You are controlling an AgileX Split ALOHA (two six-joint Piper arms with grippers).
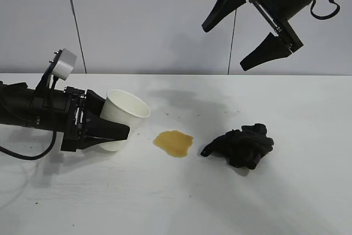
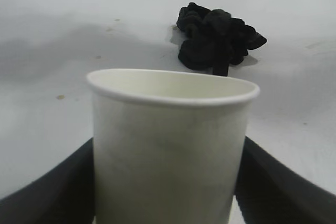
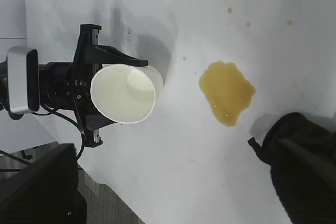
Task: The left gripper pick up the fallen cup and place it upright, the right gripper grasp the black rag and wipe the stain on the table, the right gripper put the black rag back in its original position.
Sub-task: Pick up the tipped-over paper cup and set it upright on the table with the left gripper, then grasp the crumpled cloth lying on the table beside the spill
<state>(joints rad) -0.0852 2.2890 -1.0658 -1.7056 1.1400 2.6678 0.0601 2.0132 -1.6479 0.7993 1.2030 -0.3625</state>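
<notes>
While left gripper (image 1: 113, 136) pinches cup (image 1: 125, 115), stain (image 1: 174, 142) & black rag (image 1: 242, 144) lie beside it — right gripper (image 1: 239, 45) spread above.

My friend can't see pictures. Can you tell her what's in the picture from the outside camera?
The left gripper holds a white paper cup tilted on the white table. Beside the cup sits a brown puddle, then a bunched black rag. The right gripper hangs open above them.

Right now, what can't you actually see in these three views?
- Cup base: exterior view, hidden by the left gripper; whether it rests on the table is unclear.
- Stain: left wrist view, hidden behind the cup.
- Black rag: right wrist view, cut off by the edge.
</notes>
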